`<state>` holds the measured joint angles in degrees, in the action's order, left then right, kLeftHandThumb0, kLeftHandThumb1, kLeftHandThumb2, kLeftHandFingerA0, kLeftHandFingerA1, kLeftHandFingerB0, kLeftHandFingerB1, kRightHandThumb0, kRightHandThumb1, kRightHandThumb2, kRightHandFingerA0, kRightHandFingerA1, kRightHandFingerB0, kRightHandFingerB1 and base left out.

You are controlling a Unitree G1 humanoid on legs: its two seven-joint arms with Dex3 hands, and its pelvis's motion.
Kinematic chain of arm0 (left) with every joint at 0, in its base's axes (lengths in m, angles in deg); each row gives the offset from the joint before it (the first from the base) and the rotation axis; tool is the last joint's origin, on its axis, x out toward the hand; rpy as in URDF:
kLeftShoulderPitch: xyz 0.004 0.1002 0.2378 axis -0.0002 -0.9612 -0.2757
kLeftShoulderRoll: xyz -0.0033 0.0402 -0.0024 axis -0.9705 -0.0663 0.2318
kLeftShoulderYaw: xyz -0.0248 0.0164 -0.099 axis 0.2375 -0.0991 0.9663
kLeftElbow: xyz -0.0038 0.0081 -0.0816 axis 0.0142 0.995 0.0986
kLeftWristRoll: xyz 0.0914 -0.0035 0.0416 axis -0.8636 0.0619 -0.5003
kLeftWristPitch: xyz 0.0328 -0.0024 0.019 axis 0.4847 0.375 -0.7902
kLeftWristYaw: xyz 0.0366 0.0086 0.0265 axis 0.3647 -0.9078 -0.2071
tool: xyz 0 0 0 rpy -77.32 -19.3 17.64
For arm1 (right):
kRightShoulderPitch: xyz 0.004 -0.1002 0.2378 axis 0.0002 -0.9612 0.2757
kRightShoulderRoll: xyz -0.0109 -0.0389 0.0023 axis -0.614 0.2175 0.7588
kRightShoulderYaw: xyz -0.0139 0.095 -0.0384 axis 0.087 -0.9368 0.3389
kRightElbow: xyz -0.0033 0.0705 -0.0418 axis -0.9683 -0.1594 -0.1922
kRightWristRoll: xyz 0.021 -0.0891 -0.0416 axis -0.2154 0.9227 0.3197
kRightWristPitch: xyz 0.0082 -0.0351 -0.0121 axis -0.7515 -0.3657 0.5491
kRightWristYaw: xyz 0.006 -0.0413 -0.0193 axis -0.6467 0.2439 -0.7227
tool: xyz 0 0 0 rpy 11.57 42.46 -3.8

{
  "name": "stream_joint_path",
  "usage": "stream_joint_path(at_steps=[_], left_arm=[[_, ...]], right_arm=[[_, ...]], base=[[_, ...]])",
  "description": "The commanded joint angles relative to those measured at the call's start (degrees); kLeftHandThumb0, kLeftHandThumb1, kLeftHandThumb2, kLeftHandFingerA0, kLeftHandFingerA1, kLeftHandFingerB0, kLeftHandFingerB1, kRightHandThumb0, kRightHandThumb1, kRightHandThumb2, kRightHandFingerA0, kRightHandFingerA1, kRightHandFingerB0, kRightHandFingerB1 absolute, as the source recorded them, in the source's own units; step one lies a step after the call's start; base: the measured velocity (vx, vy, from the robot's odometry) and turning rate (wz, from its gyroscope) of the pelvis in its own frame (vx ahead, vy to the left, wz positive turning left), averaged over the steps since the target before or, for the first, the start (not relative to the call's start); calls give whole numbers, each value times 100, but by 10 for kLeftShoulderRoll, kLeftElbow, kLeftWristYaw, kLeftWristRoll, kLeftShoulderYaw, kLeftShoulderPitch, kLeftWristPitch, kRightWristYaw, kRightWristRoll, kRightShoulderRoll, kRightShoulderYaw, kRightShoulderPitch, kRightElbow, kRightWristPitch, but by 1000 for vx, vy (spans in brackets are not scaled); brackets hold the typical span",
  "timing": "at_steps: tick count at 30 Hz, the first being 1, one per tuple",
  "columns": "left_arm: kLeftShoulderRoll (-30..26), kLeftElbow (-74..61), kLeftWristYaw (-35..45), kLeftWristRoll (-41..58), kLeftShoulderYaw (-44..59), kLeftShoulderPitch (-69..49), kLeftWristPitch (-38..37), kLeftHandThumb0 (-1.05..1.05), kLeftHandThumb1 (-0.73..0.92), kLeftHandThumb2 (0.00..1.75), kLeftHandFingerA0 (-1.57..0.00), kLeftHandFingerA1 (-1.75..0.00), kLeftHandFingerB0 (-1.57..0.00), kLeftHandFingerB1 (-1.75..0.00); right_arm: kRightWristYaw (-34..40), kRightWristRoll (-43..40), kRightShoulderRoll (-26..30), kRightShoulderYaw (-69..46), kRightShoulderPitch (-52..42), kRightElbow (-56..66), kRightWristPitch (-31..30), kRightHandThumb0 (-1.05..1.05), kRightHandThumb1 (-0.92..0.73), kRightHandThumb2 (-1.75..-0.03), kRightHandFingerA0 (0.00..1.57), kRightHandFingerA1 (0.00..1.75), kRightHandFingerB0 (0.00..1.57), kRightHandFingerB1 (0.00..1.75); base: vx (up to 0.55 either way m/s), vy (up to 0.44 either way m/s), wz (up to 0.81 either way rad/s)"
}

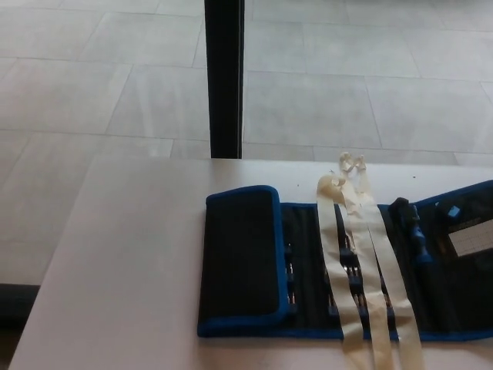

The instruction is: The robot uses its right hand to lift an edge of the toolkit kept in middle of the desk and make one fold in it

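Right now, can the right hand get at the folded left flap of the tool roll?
Probably yes: nothing lies on the flap or the desk around it, though no robot hand is in view.

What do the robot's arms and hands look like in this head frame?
Nothing to describe: neither arm nor hand is in view. The frame shows only the black toolkit with blue edging, its left flap already folded over, cream straps lying across it, on the pale desk. A black post stands behind against the tiled floor.
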<state>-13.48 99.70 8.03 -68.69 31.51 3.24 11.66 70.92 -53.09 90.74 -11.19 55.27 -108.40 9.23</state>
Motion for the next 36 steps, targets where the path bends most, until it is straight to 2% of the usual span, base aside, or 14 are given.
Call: stream_joint_path(at_steps=[1, 4, 5, 6, 7, 10, 12, 14, 15, 16, 26, 27, 30, 36], left_arm=[[-19, 11, -53, 43, 52, 2, -8, -26, 54, 56, -62, -85, -47, -44], [-20, 20, -57, 37, 53, 5, -6, -27, 54, 56, -60, -86, -47, -43], [-22, 27, -55, 36, 53, 7, -9, -26, 54, 55, -61, -87, -47, -43], [-23, 32, -56, 34, 51, 9, -11, -27, 54, 55, -61, -86, -47, -43], [-24, 35, -58, 33, 49, 11, -11, -27, 54, 55, -60, -88, -47, -43], [-27, 40, -55, 37, 49, 17, -8, -27, 54, 55, -59, -91, -46, -42], [-21, 19, -56, 41, 51, 10, -6, -26, 55, 56, -58, -86, -47, -43], [-23, 23, -55, 43, 52, 10, -11, -27, 55, 56, -57, -85, -46, -43], [-23, 23, -55, 43, 52, 10, -11, -27, 55, 56, -57, -85, -46, -43], [-21, 16, -57, 44, 52, 7, -9, -27, 55, 56, -59, -84, -48, -44], [-20, 22, -55, 51, 50, -1, -10, -26, 55, 56, -60, -84, -47, -43], [-22, 22, -60, 49, 49, 1, -7, -27, 55, 56, -60, -82, -48, -43], [-24, 26, -56, 49, 47, 3, -8, -26, 55, 56, -61, -86, -48, -44], [-20, 27, -58, 56, 52, -1, -16, -27, 54, 55, -62, -91, -47, -44]], right_arm=[[42, -85, 26, -81, 15, -13, 19, -25, -11, -84, 36, 131, 50, 92], [42, -105, 40, -116, 29, -10, 20, -37, -12, -92, 40, 103, 48, 90], [63, -101, 55, -123, 41, -13, 19, -41, -15, -85, 74, 115, 47, 99], [69, -107, 65, -133, 50, -16, 19, -38, -17, -85, 48, 114, 45, 98], [66, -119, 79, -148, 67, -30, 24, -45, -17, -89, 66, 96, 50, 84], [66, -127, 91, -160, 85, -38, 29, -46, -21, -81, 51, 111, 44, 100], [92, -164, 111, -193, 142, -15, 9, -49, -17, -85, 115, 116, 58, 87], [85, -177, 112, -204, 163, 11, 5, -45, -16, -84, 118, 111, 53, 84], [84, -178, 111, -206, 166, 15, 4, -45, -16, -84, 118, 111, 53, 84], [87, -178, 110, -204, 179, 36, 1, -45, -20, -84, 73, 97, 52, 80], [76, -169, 53, -105, 206, 270, -85, -51, -36, -52, 79, 72, 73, 59], [89, -147, 37, -82, 201, 289, -67, -45, -39, -53, 97, 61, 70, 49], [104, -128, 21, -47, 189, 325, -79, -38, -43, -55, 65, 53, 67, 41], [101, -124, -21, 14, 150, 394, -122, -21, -53, -56, 59, 48, 50, 39]], base=[[0, 0, 0], [0, 0, 0], [0, 0, 0], [0, 0, 0], [0, 0, 0], [0, 0, 0], [0, 0, 0], [0, 0, 0], [0, 0, 0], [0, 0, 0], [0, 0, 1], [0, 0, 0], [0, 0, 0], [0, 0, 0]])
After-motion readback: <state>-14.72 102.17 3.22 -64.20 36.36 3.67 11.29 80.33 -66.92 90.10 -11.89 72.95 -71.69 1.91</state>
